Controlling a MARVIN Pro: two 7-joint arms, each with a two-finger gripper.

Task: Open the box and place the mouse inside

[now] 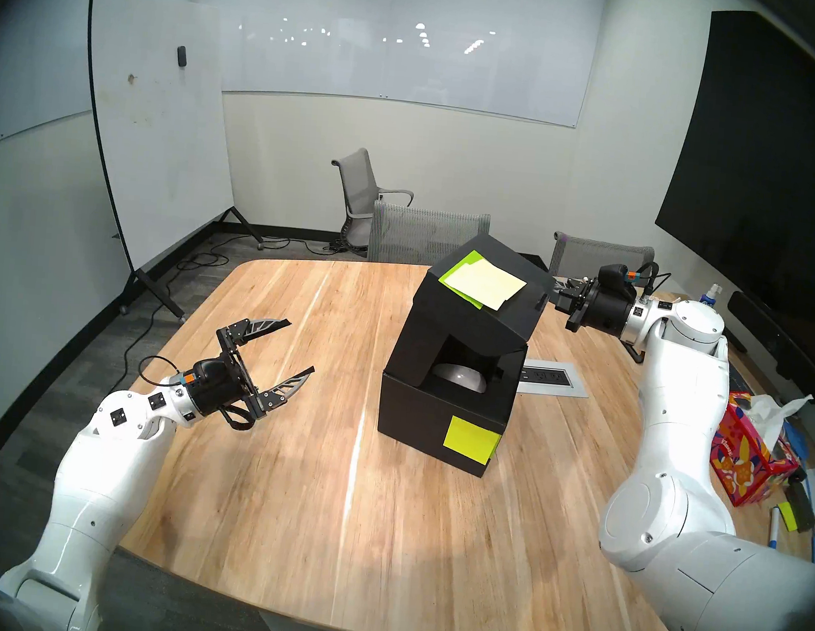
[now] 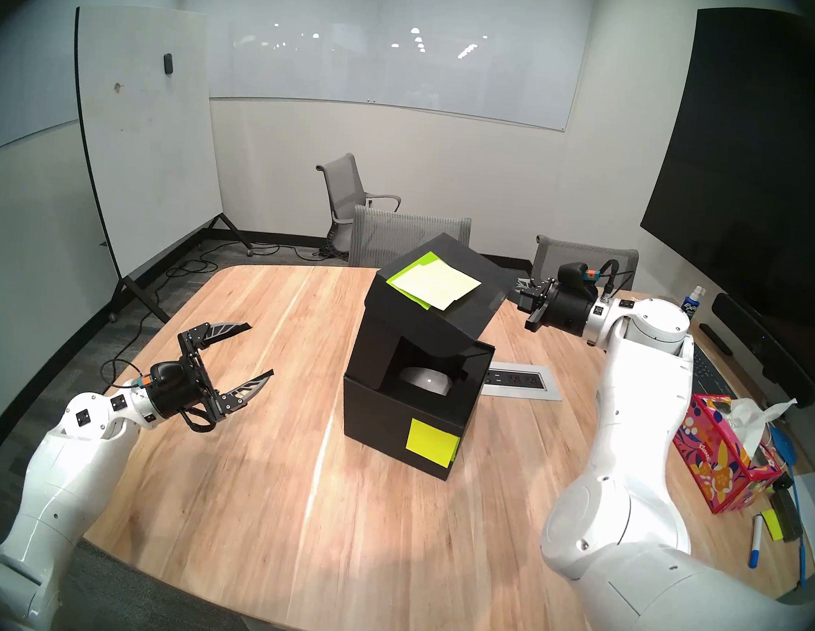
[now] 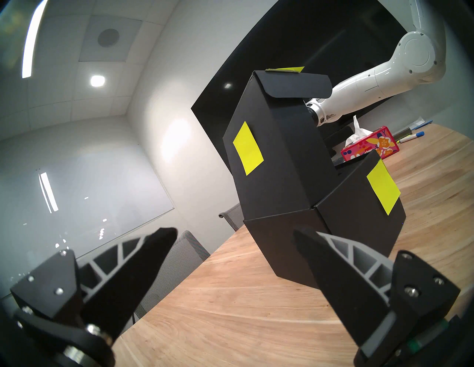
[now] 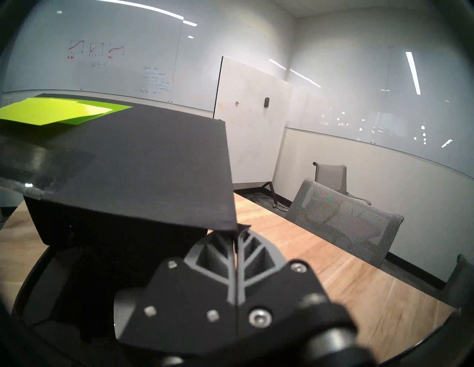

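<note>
Inside, mouse (image 1: 459,377) within box (image 1: 440,418)

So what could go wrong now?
1. The right gripper is shut only at the lid's corner. The half-raised lid could slip free and drop over the mouse.
2. The left gripper is open and away from the box, so pulling the lid might drag or tip it.
</note>
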